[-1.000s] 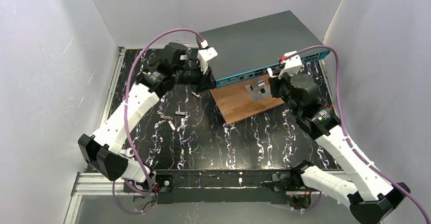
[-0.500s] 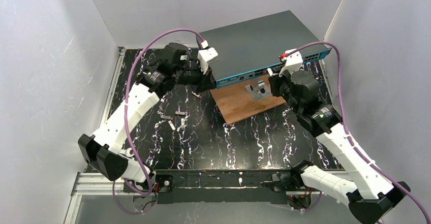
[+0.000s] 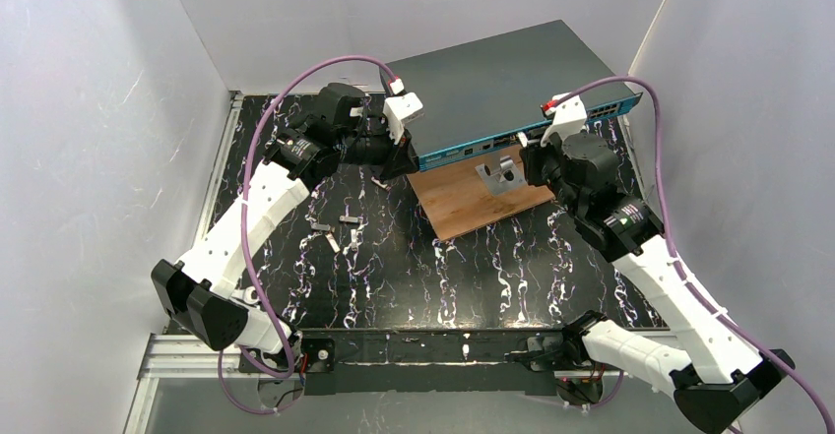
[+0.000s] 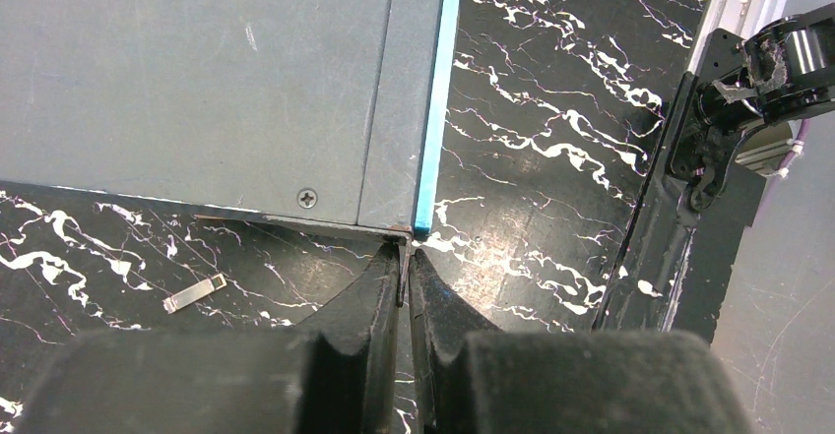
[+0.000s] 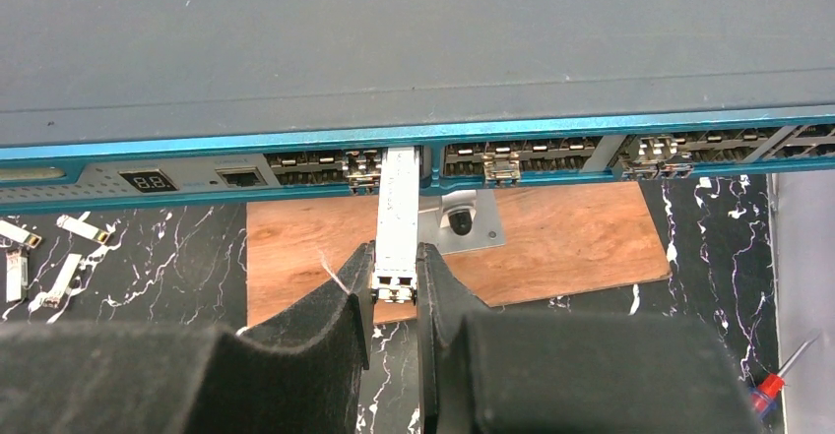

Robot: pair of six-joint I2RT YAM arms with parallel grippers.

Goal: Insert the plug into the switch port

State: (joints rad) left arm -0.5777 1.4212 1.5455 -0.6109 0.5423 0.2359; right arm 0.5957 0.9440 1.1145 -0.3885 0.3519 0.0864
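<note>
The switch (image 3: pixel 502 75) is a wide dark grey box at the back, and its teal front strip (image 5: pixel 295 142) shows rows of sockets. My right gripper (image 5: pixel 395 250) is shut on the plug (image 5: pixel 399 208), a slim silver module. The plug's far end sits at the mouth of a socket in the middle of the strip. How deep it reaches I cannot tell. In the top view the plug shows as a small pale piece at the right gripper's fingertips. My left gripper (image 4: pixel 405 257) is shut on a thin metal edge at the switch's (image 4: pixel 197 70) near left corner, also seen in the top view as the left gripper (image 3: pixel 406 161).
A brown wooden board (image 5: pixel 571 242) lies under the switch's front and carries a small metal bracket (image 5: pixel 461 222). Several small metal clips (image 3: pixel 335 229) lie on the black marbled mat. A red-handled screwdriver (image 5: pixel 773 387) lies at the right. White walls enclose the cell.
My right wrist has crept a little toward the switch's front with the plug in it. The left arm has not moved.
</note>
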